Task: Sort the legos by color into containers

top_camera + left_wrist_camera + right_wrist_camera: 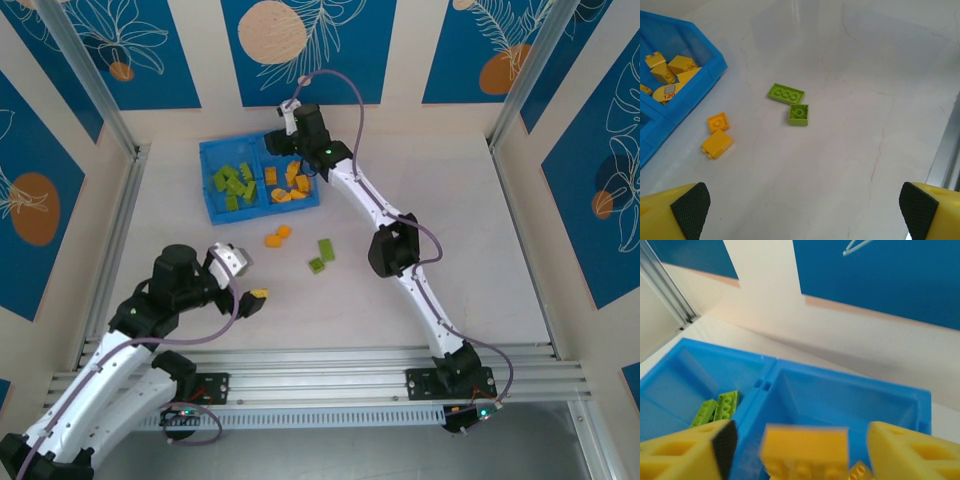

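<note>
My right gripper (800,438) parted over moulded blue plastic tray (850,381), blurred rectangular orange-yellow brick (805,447) loose between jaws, my left gripper (804,206) wide, empty.

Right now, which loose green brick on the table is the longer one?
The long green brick with three rings in a row; the square green brick beside it shows one ring.

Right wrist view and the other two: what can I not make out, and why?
Right wrist: the orange brick is blurred and cut by the bottom edge, so its shape is unclear.
Top: the right arm covers part of the tray; what lies under it is hidden.
Left wrist: the tray is cut by the left edge.
</note>
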Motion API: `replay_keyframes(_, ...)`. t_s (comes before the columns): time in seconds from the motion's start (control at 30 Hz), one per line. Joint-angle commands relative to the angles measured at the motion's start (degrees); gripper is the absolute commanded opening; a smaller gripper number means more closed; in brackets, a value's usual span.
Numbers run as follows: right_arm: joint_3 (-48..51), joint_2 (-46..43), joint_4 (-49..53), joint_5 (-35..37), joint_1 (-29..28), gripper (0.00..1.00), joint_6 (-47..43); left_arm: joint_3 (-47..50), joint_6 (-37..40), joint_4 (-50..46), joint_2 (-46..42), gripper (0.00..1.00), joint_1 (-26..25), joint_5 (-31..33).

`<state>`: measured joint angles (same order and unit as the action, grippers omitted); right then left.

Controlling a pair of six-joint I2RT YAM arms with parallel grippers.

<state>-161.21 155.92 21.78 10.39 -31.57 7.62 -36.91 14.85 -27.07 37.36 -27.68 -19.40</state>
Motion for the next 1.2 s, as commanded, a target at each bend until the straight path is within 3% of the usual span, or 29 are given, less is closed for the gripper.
replay_keyframes(0.0,-2.92,0.16,-4.81,-3.11,0.45,0.78,-1.17,0.73,-1.09,3.30,1.72,1.00,-0.71,1.08)
replay_keyframes(0.13,-2.42,-4.67,-1.94,-3.19,0.63,0.79,-0.81,-0.72,-3.53,4.40,4.79,1.00,-0.65,2.84)
replay_keyframes(0.3,0.28,-16.09,9.70,-5.91,0.47,0.82,2.34,-3.35,-12.76,4.51,7.91,1.00,-0.73,7.65)
replay_keyframes(0.37,5.69,-23.42,13.76,-7.94,0.35,0.84,4.39,-5.08,-18.04,4.57,9.84,1.00,-0.69,9.77)
replay_keyframes(0.6,35.70,-50.39,23.28,-17.07,0.63,0.95,7.60,-12.78,-29.79,3.91,19.65,1.00,-3.15,8.27)
replay_keyframes(0.87,75.77,-84.32,27.66,-18.67,1.73,1.00,14.02,-24.01,-28.52,-0.02,39.90,1.00,-14.64,15.40)
replay_keyframes(1.0,87.42,-96.50,29.85,-18.49,3.63,1.00,19.16,-30.76,-24.75,-3.56,51.17,0.99,-17.69,19.21)
replay_keyframes(1.17,96.44,-103.03,31.11,-21.76,4.24,0.99,24.47,-36.86,-20.95,-4.49,62.28,0.91,-17.68,20.88)
